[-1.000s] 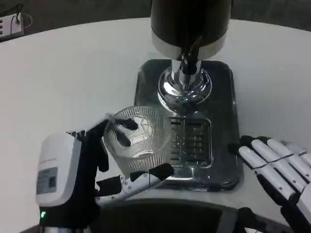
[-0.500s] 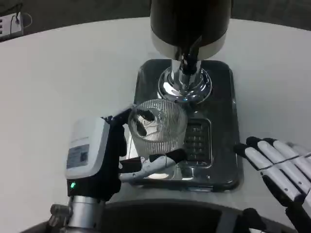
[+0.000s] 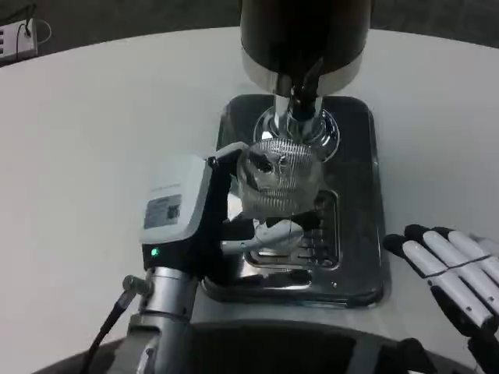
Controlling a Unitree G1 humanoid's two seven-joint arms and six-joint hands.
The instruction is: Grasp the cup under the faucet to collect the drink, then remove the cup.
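- One clear ribbed glass cup (image 3: 278,174) is gripped by the left hand (image 3: 204,222), fingers wrapped round its wall; it is held above the shiny metal drip tray (image 3: 359,234), just below the chrome faucet (image 3: 300,117) of the dark cylindrical dispenser (image 3: 304,35).
- One right hand (image 3: 452,276) is held above the white table (image 3: 93,140) beside the tray, fingers spread, nothing held.

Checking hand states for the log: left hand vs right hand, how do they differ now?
The left hand grips the ribbed clear cup; the right hand holds nothing, fingers straight and apart. The left hand is over the dark drip tray below the faucet; the right hand is held beside the tray above the white table. Both have white-and-black fingers.
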